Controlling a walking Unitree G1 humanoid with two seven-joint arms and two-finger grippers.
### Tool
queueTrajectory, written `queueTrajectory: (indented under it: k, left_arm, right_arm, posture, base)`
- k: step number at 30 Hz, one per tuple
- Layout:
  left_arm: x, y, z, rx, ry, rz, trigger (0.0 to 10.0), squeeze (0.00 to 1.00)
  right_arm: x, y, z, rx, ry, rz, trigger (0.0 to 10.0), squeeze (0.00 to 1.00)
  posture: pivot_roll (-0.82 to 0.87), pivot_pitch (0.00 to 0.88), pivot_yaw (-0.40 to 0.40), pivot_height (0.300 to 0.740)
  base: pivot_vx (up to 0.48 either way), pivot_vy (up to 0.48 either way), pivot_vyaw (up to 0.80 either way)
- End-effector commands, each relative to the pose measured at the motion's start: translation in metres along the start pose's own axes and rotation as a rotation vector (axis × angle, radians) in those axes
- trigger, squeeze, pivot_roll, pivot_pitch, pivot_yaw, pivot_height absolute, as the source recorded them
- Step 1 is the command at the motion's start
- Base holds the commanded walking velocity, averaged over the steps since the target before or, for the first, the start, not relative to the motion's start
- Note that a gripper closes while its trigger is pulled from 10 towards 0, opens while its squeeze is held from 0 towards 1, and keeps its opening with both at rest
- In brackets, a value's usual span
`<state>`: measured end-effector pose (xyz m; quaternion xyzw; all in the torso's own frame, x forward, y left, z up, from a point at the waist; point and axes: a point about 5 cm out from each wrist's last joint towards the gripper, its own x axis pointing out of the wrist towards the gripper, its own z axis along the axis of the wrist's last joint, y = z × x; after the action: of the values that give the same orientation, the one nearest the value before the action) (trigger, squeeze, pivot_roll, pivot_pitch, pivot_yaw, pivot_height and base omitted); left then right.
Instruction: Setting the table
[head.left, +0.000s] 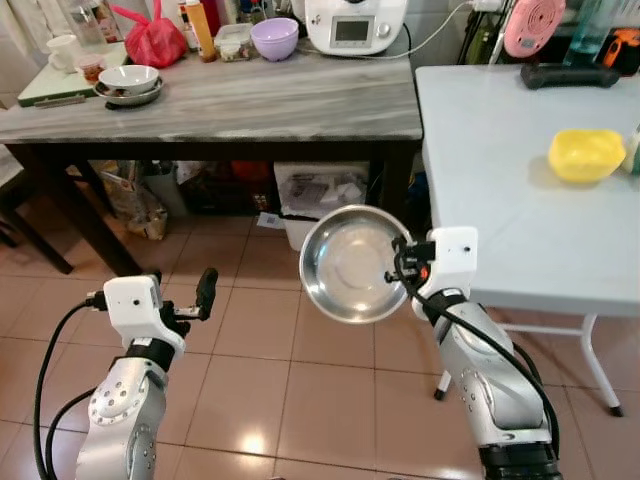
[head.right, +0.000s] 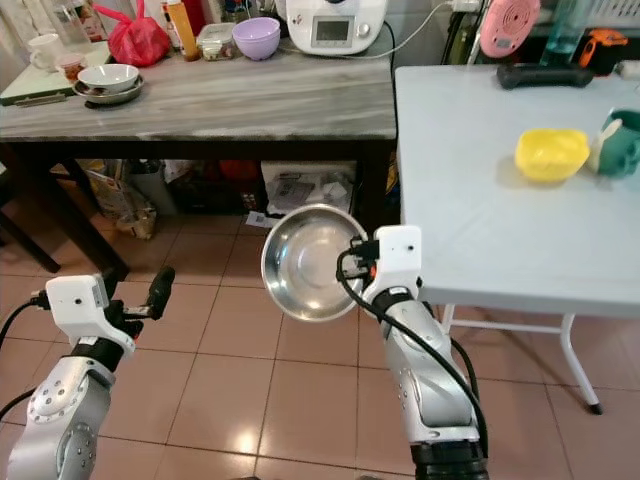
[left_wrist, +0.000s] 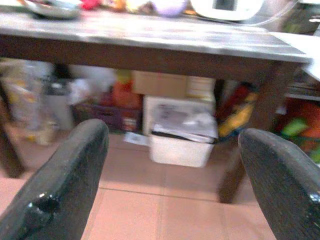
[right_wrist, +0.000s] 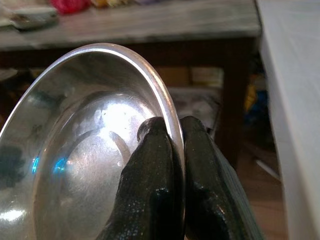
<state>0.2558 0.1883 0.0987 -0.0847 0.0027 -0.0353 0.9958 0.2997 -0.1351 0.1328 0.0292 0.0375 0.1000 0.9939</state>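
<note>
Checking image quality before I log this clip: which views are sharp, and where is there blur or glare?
Both eye views are sharp and evenly lit, with ceiling light glinting off the floor tiles. Left wrist view is soft: the open left gripper and the shelf clutter are blurred. Right wrist view shows bright glare inside the steel bowl, held by the right gripper; background is blurred.

The steel bowl (head.left: 350, 264) is hanging on edge at centre, over the floor tiles (head.left: 250, 330), just off the white table (head.left: 500, 190), which is sitting at 2 o'clock. The marble-topped table (head.left: 250, 105) is standing at 11 o'clock. A yellow bowl (head.left: 585, 154) is resting on the white table. Storage boxes (head.left: 320, 195) are sitting under the marble-topped table.
</note>
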Motion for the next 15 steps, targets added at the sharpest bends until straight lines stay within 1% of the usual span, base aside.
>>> queueTrajectory:
  k: [1,11,12,15]
  left_arm:
    - [-0.0015,0.0073,0.0003,0.029,0.005,0.024,10.0,0.00]
    - [0.0000,0.0074,-0.0006,0.040,-0.002,0.027,10.0,0.00]
    - [0.0000,0.0077,0.0003,0.053,-0.010,0.032,10.0,0.00]
    - [0.0000,0.0067,0.0023,0.055,-0.034,0.025,10.0,0.00]
  right_arm:
    - [0.0007,0.0017,0.0038,0.008,-0.019,-0.001,10.0,0.00]
    - [0.0015,0.0010,0.0035,0.002,-0.023,-0.008,10.0,0.00]
    - [0.0015,0.0009,0.0034,0.001,-0.023,-0.009,10.0,0.00]
    - [0.0014,0.0007,0.0029,0.001,-0.023,-0.011,10.0,0.00]
  posture:
    - [-0.09,0.061,0.066,0.740]
    - [-0.10,0.058,0.068,0.740]
    - [-0.10,0.058,0.068,0.740]
    - [-0.10,0.060,0.068,0.740]
  base:
    - [0.000,0.480,0.00]
    - [0.000,0.480,0.00]
    - [0.000,0.000,0.00]
    - [0.000,0.000,0.00]
